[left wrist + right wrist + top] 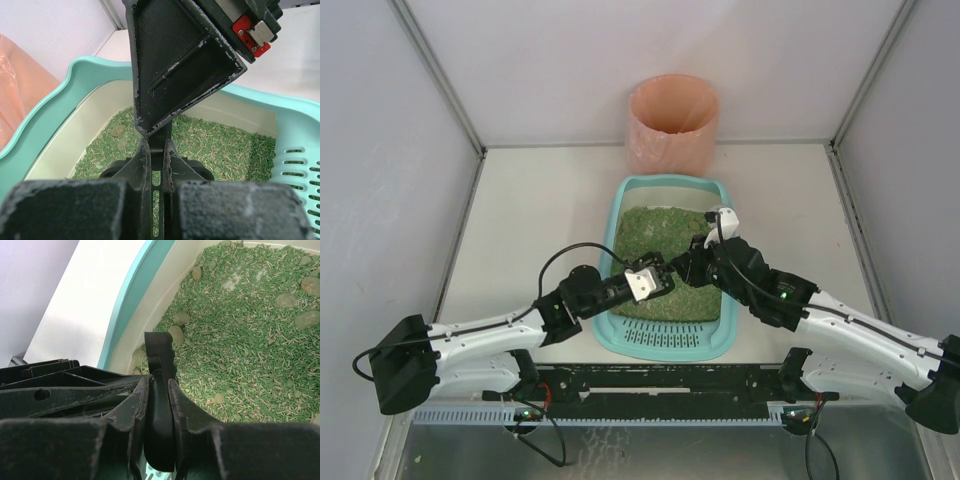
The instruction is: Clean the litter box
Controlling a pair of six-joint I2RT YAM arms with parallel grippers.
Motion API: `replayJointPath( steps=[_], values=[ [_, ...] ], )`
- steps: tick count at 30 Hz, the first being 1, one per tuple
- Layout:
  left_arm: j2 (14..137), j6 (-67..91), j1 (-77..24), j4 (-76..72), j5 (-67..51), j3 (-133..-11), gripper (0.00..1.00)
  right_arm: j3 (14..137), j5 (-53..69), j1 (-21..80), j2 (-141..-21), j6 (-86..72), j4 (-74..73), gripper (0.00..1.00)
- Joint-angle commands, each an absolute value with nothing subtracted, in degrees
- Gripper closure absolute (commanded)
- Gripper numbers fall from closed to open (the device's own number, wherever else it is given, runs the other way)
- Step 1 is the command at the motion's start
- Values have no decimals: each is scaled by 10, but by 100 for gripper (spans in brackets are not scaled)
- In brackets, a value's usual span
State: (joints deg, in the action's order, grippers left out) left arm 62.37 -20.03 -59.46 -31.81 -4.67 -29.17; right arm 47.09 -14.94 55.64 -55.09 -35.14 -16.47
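At the near edge of the table (pixel 540 210) the two arms reach inward and meet over the litter box (pixel 616 225), the left arm from about 8 o'clock and the right from about 4 o'clock. The left gripper (pixel 156 147) has its jaws drawn almost together on a thin black slotted strip, which seems to be part of the scoop (pixel 159 347). A finger of the other arm stands tilted right above this grip. The right gripper (pixel 159 385) is likewise clamped tight on the scoop, squeezing its ribbed black handle on both sides, and the handle's rounded end sticks out past the fingertips. The litter box sits in the middle of the table, lengthwise from 6 to 12 o'clock, with its slotted grate (pixel 665 340) at the 6 o'clock end nearest the arm bases. Green granules (pixel 665 235) fill the rest of it, and both grippers hang well above the middle of that bed. Several pale rounded lumps (pixel 287 300) lie among the granules. Beyond the box at 12 o'clock, just past its far rim, a round pink bin (pixel 672 125) stands upright against the back wall.
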Motion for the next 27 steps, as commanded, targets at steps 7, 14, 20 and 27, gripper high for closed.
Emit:
replayJointPath(
  steps=[7, 14, 20, 27],
  values=[
    [616, -173, -595, -351, -21, -334, 64, 471, -167, 563, -535, -347, -141, 100],
    [559, -75, -595, -304, 116, -331, 37, 472, -220, 559, -519, -329, -161, 100],
    [498, 111, -579, -62, 319, -394, 23, 483, -235, 537, -517, -314, -170, 100],
    [474, 246, -453, 221, 243, -467, 25, 521, -257, 527, -557, -310, -185, 100]
  ],
)
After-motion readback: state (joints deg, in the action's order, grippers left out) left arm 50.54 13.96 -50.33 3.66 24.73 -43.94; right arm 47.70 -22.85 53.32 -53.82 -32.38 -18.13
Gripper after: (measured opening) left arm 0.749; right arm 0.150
